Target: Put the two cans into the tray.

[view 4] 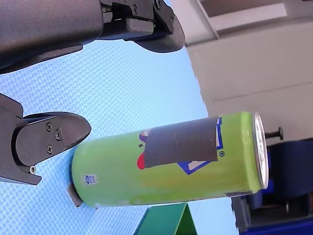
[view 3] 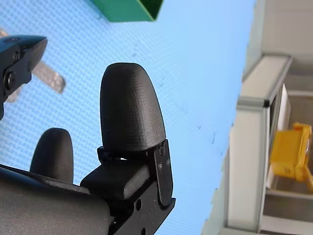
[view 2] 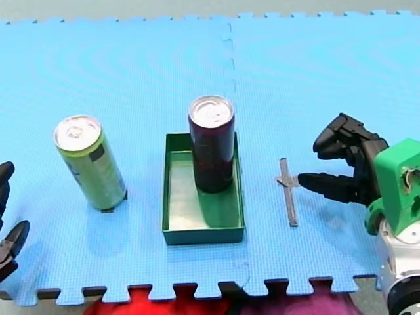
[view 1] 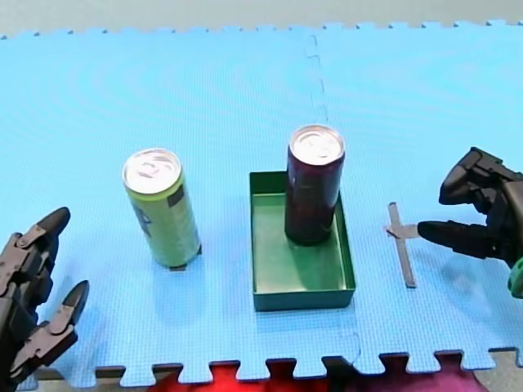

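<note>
At the lower left of the head view, the left hand (view 1: 34, 302) is at the near edge of the blue foam mat (view 1: 245, 82), its fingers uncurled and holding nothing. At the right edge, the right hand (view 1: 490, 200) is likewise uncurled and empty, near a grey tape cross (view 1: 402, 245). The green tray (view 1: 302, 300) sits at centre. Left of it and apart, a green can (view 1: 163, 212) stands upright on the mat. A dark red can (view 1: 313, 192) stands upright in the tray's far end.

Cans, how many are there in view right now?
2. The dark maroon aluminium can stands upright in the far end of the green rectangular tray; the lime-green aluminium can stands upright on the blue foam mat, left of the tray. None seems hidden.
</note>
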Available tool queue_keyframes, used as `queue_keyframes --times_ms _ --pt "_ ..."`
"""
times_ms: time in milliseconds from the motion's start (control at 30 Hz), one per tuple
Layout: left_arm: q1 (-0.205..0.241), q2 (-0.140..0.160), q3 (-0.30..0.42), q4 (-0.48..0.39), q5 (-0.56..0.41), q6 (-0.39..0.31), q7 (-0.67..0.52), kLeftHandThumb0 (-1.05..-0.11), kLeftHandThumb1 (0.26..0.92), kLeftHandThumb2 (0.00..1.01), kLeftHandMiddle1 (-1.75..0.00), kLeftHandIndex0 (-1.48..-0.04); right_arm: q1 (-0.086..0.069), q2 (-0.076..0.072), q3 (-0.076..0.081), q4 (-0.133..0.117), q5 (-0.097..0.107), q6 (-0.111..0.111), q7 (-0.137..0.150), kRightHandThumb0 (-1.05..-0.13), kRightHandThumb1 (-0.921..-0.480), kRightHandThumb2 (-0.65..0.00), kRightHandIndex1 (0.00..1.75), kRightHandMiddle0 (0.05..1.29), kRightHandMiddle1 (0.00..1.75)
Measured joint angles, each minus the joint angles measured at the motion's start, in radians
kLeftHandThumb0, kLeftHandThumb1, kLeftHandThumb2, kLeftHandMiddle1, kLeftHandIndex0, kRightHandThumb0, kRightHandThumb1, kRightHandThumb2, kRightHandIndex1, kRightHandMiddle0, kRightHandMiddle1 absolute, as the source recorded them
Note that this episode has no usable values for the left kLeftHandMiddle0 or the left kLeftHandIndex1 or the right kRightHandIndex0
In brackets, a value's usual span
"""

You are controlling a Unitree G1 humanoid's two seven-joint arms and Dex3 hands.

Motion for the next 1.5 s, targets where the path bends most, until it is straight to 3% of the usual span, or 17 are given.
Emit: queue_keyframes --times_ms 133,367,467,600,667,933,1133,1300,1500 --pt "-0.013 0.003 0.003 0.023 -0.002 -0.004 -0.005 -1.048 0.921 0.56 0.0 -0.1 0.013 0.007 0.002 -0.005 0.002 0.0 0.001 -0.17 -0.761 -0.023 1.75 0.58 1.75" --pt "-0.027 0.004 0.005 0.047 -0.003 -0.015 -0.012 -1.048 0.921 0.55 0.0 -0.1 0.014 0.011 -0.007 -0.013 0.024 0.003 0.024 -0.175 -0.768 -0.026 1.75 0.58 1.75" --pt "-0.034 0.004 0.005 0.057 -0.003 -0.016 -0.012 -1.048 0.921 0.55 0.0 -0.1 0.014 0.011 -0.013 -0.017 0.038 0.007 0.037 -0.216 -0.768 -0.024 1.75 0.46 1.75" --pt "-0.048 0.003 0.004 0.074 0.003 -0.018 -0.009 -1.048 0.921 0.55 0.0 -0.1 0.014 0.012 -0.03 -0.023 0.069 0.016 0.071 -0.397 -0.758 -0.002 1.75 0.62 1.21" --pt "-0.058 0.003 0.003 0.083 0.004 -0.02 -0.007 -1.048 0.921 0.55 0.0 -0.1 0.014 0.013 -0.036 -0.023 0.078 0.02 0.08 -0.421 -0.757 0.0 1.75 0.65 1.12" --pt "-0.152 0.004 0.029 0.222 -0.013 -0.066 -0.017 -1.048 0.921 0.42 -0.03 -0.12 0.015 0.014 -0.035 -0.023 0.078 0.025 0.089 -0.466 -0.763 -0.001 1.75 0.71 0.94" --pt "-0.225 0.013 0.042 0.331 0.006 -0.12 0.015 -1.048 0.921 0.34 -0.03 -0.13 0.015 0.014 -0.037 -0.022 0.084 0.034 0.124 -0.49 -0.771 -0.001 1.75 0.8 0.68" --pt "-0.249 0.021 0.04 0.37 0.035 -0.135 0.044 -1.048 0.921 0.3 -0.03 -0.15 0.015 0.009 -0.039 -0.021 0.084 0.036 0.133 -0.511 -0.786 -0.003 1.62 0.87 0.53" --pt "-0.266 0.027 0.028 0.386 0.081 -0.137 0.112 -1.048 0.921 0.26 -0.03 -0.16 0.015 -0.001 -0.032 -0.02 0.069 0.032 0.129 -0.531 -0.807 -0.008 1.56 0.88 0.48"
